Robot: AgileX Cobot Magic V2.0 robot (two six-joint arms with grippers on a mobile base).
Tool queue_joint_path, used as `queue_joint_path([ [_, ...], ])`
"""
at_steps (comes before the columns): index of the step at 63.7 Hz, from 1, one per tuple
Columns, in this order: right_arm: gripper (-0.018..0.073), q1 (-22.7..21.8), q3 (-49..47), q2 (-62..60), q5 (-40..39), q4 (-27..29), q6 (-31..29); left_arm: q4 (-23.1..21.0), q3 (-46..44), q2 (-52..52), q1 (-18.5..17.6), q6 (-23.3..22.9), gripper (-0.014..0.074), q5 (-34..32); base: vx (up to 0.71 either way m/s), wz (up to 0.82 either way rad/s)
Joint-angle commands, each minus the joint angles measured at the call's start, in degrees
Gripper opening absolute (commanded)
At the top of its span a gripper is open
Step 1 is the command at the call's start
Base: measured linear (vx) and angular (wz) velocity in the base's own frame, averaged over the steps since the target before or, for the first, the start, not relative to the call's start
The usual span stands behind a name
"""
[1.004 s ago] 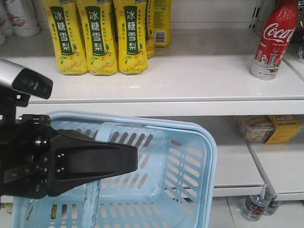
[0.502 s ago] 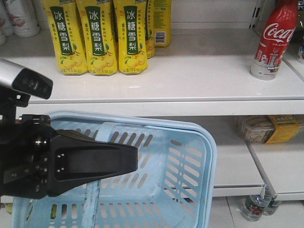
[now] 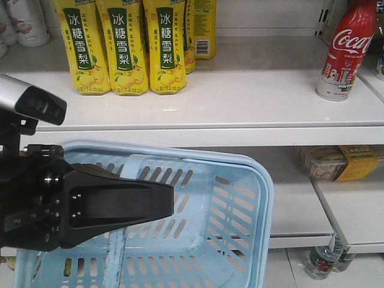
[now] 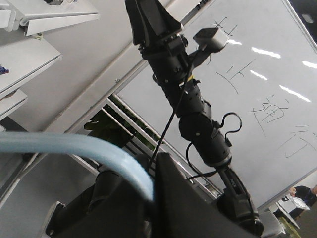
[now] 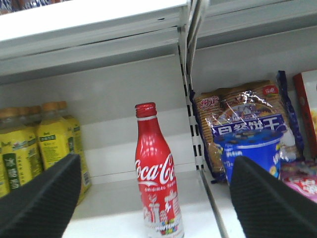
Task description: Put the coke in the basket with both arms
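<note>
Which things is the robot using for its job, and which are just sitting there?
For the job: coke, basket, left gripper gripping its handle, open right gripper.
Just sitting there: yellow bottles, biscuits, blue cup, white bottles.

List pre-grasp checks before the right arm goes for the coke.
1. Slim red-capped Coca-Cola bottle upright on white shelf: ok.
2. Right arm jaws open, bottle centred between them: ok.
3. Yellow drink bottles and blue cup clear of bottle: ok.
4. Left arm jaws shut on handle of pale blue slotted plastic basket: ok.
5. Basket interior empty: ok.
6. Gap from jaws to bottle: cannot tell.
</note>
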Motion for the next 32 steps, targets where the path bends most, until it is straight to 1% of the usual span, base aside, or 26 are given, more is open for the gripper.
queue_joint_path([
  [1,0.058,-0.1,-6.2,5.8,-2.9,-2.8,-0.3,-5.2,-1.4,-1.3,-0.1,0.3,-0.0006,-1.5,0.0,0.0],
  [10,0.058,-0.1,-11.3,12.4,-2.1,-3.5,-0.3,-5.2,-1.4,-1.3,-0.1,0.3,-0.0006,-1.5,0.0,0.0],
  [18,0.058,0.1,-13.5,17.0,-0.9,-3.5,-0.3,-5.2,-1.4,-1.3,-0.1,0.3,-0.0006,-1.5,0.0,0.0],
  [23,0.058,2.1,-13.9,18.9,-1.1,-4.0,-0.7,-5.2,-1.4,-1.3,-0.1,0.3,-0.0006,-1.5,0.0,0.0],
  [29,0.058,6.1,-13.9,20.7,-2.7,-8.6,-1.9,-5.2,-1.4,-1.3,-0.1,0.3,-0.0006,-1.5,0.0,0.0],
  [32,0.058,7.4,-14.1,21.7,-3.0,-9.4,-2.0,-5.2,-1.4,-1.3,-0.1,0.3,-0.0006,-1.5,0.0,0.0],
])
